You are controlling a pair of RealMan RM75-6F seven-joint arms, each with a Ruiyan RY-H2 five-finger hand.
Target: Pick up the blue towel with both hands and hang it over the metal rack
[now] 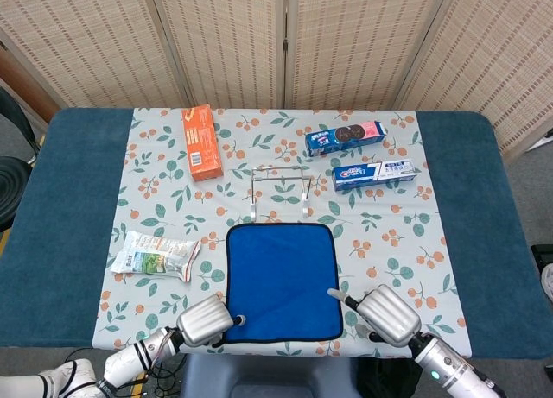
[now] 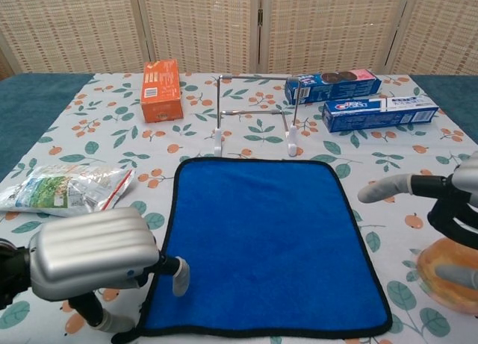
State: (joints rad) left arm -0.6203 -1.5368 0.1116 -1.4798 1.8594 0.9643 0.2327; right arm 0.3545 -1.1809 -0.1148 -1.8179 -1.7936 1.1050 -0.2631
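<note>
Blue towel [image 1: 282, 281] lies flat and unfolded on the table [image 1: 60, 208], on the leaf-and-fruit print cloth [image 1: 155, 191], at the near edge. Its far hem sits just short of the feet of the metal rack [image 1: 279, 189]. Towel not yet lifted; no corner raised in either view.

Rack stands upright behind the towel, bare, nothing over its top bar.

Other items: orange box [image 1: 201, 142] at far left, cookie pack [image 1: 346, 137] and toothpaste box [image 1: 375, 174] at far right, a foil snack bag [image 1: 155, 254] to the left of the towel. All stand apart from the towel and rack.

Left hand [image 2: 93, 253] is low at the towel's near-left corner. One of its fingers [image 2: 180, 276] points down at the black hem, touching it or just above; cannot tell which. Nothing is gripped.

Right hand [image 1: 386, 314] is beside the towel's right edge, toward the near corner. One finger reaches toward the hem, the tip near it but apart in the chest view. It holds nothing, and its fingers are apart.

Step in hand, as I judge it: the approach, with both hands lining up on the near corners before the grasp.

Next move calls for each hand to pinch its own corner, thumb under the hem. The right hand has further to close in. Then an even lift of both, so the cloth hangs level and clears the top bar.
</note>
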